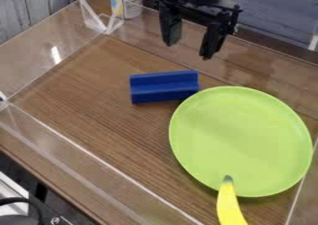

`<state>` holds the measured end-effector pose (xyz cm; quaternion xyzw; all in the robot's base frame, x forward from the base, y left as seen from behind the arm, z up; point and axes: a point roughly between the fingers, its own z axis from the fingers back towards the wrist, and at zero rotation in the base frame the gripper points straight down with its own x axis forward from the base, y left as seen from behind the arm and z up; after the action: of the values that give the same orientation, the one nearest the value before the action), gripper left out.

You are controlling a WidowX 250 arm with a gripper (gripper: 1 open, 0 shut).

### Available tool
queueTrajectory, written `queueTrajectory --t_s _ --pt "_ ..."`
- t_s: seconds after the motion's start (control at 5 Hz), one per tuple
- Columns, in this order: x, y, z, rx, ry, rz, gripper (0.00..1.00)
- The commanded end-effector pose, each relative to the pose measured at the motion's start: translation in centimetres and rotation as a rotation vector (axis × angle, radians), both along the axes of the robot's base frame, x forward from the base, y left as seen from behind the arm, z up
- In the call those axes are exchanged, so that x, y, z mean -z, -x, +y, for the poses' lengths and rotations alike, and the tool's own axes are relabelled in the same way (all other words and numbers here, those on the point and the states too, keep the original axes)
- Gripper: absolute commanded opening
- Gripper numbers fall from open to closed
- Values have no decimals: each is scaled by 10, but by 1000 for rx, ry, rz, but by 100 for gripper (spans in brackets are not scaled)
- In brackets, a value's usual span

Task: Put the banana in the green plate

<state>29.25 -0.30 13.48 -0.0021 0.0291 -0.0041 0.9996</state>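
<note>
Yellow and curved, the banana [229, 206] lies at the bottom edge of the view, its dark tip touching or just overlapping the near rim of the plate [241, 140], the rest of it running down out of the picture. The plate, lime green and round, sits on the right part of the wood-grain tabletop [87, 89] and holds nothing else. A blue block [165, 86] lies just left of the plate, touching its upper left rim.

The black hand [189, 38] hangs at the top of the view, fingers pointing down, spread wide with nothing between them. It hovers over bare tabletop behind the plate and the block. The banana is well apart from it, on the opposite side of the plate, with the whole plate lying between the two.

Clear plastic walls [50, 126] fence the tabletop on the left and front. Past the far wall, at the top, stands a white bottle [125, 1] with a yellow and blue label.
</note>
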Motion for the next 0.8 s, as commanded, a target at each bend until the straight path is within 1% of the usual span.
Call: queueTrajectory --t_s 0.0,0.2,0.4,0.6 --pt "10 6 -5 6 1 28 100" --pt "17 25 -26 44 18 40 100" --pt "25 40 -52 109 31 31 100" --pt "36 53 -88 150 44 23 100"
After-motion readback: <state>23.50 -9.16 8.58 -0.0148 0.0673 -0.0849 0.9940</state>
